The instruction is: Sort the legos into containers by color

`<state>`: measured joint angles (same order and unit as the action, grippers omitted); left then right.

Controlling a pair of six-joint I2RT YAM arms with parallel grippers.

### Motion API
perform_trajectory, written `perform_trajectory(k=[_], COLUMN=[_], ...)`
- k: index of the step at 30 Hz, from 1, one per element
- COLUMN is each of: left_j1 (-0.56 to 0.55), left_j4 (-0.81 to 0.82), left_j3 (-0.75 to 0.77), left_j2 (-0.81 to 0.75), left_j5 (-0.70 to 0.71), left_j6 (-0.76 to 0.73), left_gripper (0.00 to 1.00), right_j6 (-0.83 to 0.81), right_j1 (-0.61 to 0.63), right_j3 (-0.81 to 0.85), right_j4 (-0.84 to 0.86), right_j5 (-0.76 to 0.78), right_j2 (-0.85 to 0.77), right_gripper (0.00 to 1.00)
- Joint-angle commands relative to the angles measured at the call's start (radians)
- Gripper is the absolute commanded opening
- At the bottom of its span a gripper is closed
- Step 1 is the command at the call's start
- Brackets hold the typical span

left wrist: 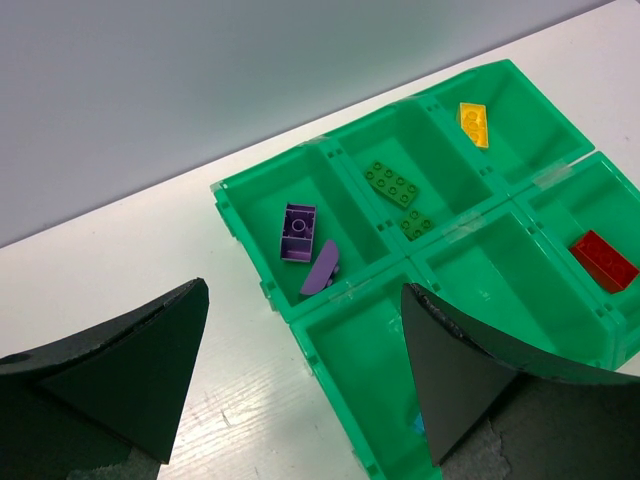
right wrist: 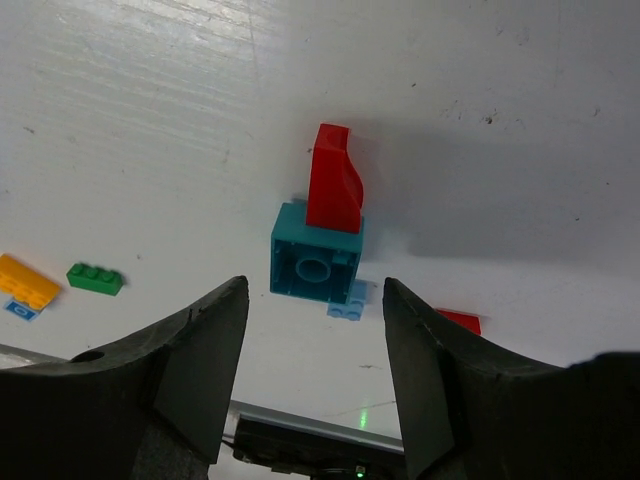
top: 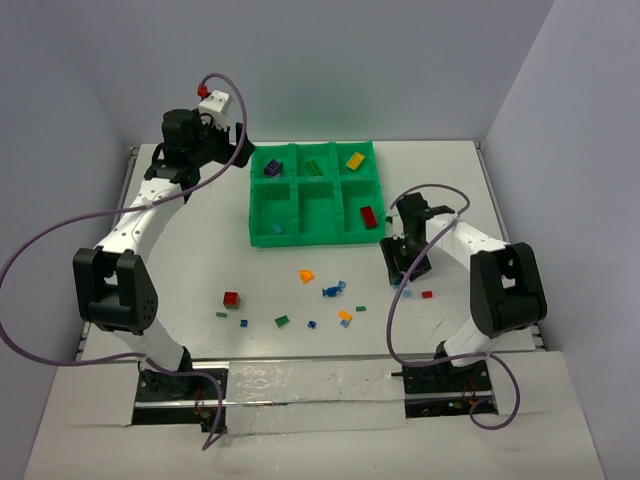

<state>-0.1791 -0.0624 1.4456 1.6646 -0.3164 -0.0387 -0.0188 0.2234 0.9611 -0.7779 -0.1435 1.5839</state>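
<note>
The green tray of containers [top: 297, 181] holds purple legos [left wrist: 298, 232], green ones [left wrist: 391, 184], a yellow one [left wrist: 473, 123], a red one [left wrist: 604, 260] and a blue one [top: 278, 228]. My left gripper [top: 243, 148] hovers open over the tray's far left corner [left wrist: 302, 330], holding nothing. My right gripper [top: 405, 268] stands open over the table just right of the tray. Just beyond its fingertips [right wrist: 315, 300] lies a teal brick [right wrist: 315, 265] with a red curved piece [right wrist: 333, 180] against it and a small light blue plate [right wrist: 347, 305] beside it.
Loose legos lie scattered in front of the tray: a red brick [top: 232, 298], an orange piece [top: 306, 274], blue ones [top: 330, 291], green ones [top: 282, 321] and a red plate [top: 427, 294]. Purple cables loop beside both arms.
</note>
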Motion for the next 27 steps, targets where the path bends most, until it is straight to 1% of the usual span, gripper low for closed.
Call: perform_trajectory(k=[1,6,8,9,12,17,19,22,23,24,27], left_j1=[0.009,0.013,0.013,0.014,0.015,0.017,0.02,0.031,0.044,0.066,0.09], left_j4=[0.01,0.01,0.01,0.009,0.011,0.01,0.011,0.004,0.002,0.006,0.04], left_j3=[0.017,0.029,0.034,0.036,0.044,0.053,0.052,0.052,0.05,0.042,0.009], left_j2=[0.0,0.016,0.022,0.026,0.037,0.046,0.046,0.044,0.041,0.036,0.016], left_j5=[0.008,0.005,0.004,0.003,0.002,0.001,-0.005,-0.029,-0.045,-0.093,-0.149], left_j6=[-0.008,-0.01,-0.01,-0.01,-0.011,-0.012,-0.004,0.017,0.046,0.104,0.147], left_gripper=[0.88,0.88,0.88,0.88,0.87,0.87,0.87,0.87,0.87,0.88,0.89], right_j6=[0.017,0.017,0.017,0.017,0.015,-0.025,-0.068,-0.125,-0.143,-0.159,-0.17], right_j1=[-0.002,-0.002,-0.002,-0.002,-0.002,-0.004,-0.013,-0.034,-0.038,-0.039,-0.034], right_j3=[0.024,0.029,0.03,0.03,0.031,0.011,0.018,0.058,0.07,0.085,0.157], right_j4=[0.023,0.021,0.02,0.02,0.012,-0.028,-0.05,-0.057,-0.036,0.007,0.099], right_j5=[0.018,0.03,0.031,0.032,0.021,-0.059,-0.113,-0.17,-0.192,-0.214,-0.263], right_j2=[0.024,0.043,0.049,0.05,0.039,-0.041,-0.093,-0.155,-0.174,-0.196,-0.195], right_gripper=[0.62,0.59,0.53,0.49,0.3,0.14,0.01,0.0,0.0,0.0,0.0])
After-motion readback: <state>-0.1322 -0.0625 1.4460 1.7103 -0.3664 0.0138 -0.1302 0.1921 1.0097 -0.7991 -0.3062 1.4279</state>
